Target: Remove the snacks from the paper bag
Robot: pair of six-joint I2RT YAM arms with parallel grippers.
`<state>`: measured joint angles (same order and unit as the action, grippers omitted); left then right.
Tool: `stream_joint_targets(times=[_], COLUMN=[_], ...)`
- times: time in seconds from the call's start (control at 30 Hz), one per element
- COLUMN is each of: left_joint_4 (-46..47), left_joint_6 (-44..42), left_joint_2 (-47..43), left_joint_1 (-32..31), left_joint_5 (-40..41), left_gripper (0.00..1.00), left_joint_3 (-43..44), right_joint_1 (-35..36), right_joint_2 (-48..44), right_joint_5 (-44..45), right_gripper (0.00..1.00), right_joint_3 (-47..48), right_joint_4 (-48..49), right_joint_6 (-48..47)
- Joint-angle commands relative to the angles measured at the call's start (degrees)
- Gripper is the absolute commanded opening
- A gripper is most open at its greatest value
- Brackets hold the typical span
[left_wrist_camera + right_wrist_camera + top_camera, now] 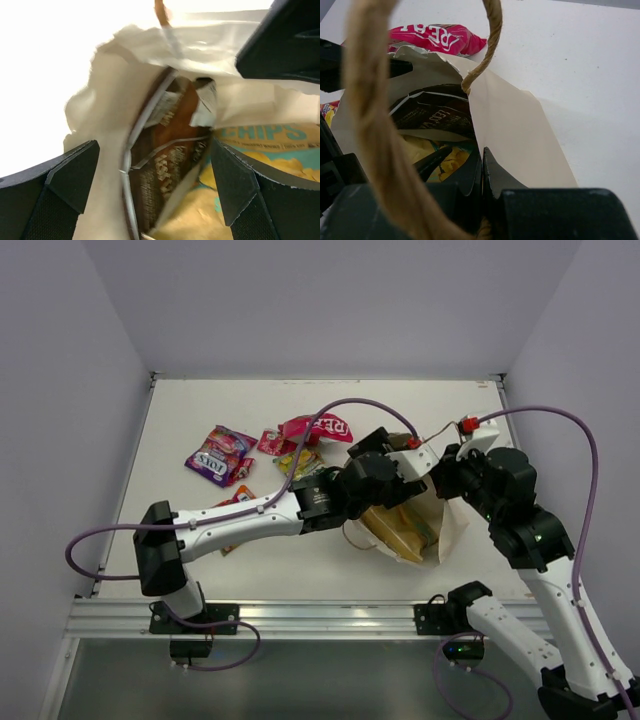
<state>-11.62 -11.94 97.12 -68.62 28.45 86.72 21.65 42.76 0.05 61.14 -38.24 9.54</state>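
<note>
Glossy pouches, creased paper bag (507, 130)

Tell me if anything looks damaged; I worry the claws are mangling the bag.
The mouth edge of the paper bag is crumpled and ragged, and the right claw pinches its wall. The dark brown pouch inside, framed by the open left claw, looks intact.

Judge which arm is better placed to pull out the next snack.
Left. The left arm has its jaws open inside the paper bag, either side of the dark brown pouch. The right arm has its jaws shut on the bag's wall.
</note>
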Motion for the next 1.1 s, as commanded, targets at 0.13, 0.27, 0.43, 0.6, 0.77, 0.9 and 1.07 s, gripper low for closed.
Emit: stream_joint_targets(times=[0.13,0.27,0.43,0.6,0.77,0.9,1.07], left_joint_4=[7.4,6.26,3.27,2.57,0.89,1.33,0.72], left_joint_6=[-3.18,-2.12,0.08,1.13,1.57,1.05,0.35], left_joint_2=[-4.13,-3.43,-0.19,2.8,3.34,-0.43,-5.97], left_joint_1=[2.61,3.84,4.99,5.25,5.34,5.34,5.34], left_joint_5=[-1.99,-7.77,-11.92,-15.87,-15.88,-15.44,-15.97], left_gripper=[1.0,0.96,0.86,0.77,0.51,0.05,0.0], left_joint_3=[-2.52,-2.35,-0.94,0.12,2.14,2.75,4.95], right_joint_1=[0.24,0.32,0.24,0.32,0.32,0.32,0.24], right_joint_2=[-0.84,-1.1,-0.75,-0.66,-0.66,-0.49,0.13], right_joint_5=[-0.84,-0.67,-0.76,-0.84,-0.41,-0.14,1.44], right_gripper=[0.0,0.0,0.0,0.0,0.0,0.0,0.0], right_joint_3=[-0.23,-0.76,-0.5,-0.68,-0.59,-0.76,-0.85], right_joint_4=[1.59,2.2,2.12,2.12,1.94,2.12,1.94], right_joint_6=[-0.84,-0.84,-0.84,-0.84,-0.75,-0.66,-0.23])
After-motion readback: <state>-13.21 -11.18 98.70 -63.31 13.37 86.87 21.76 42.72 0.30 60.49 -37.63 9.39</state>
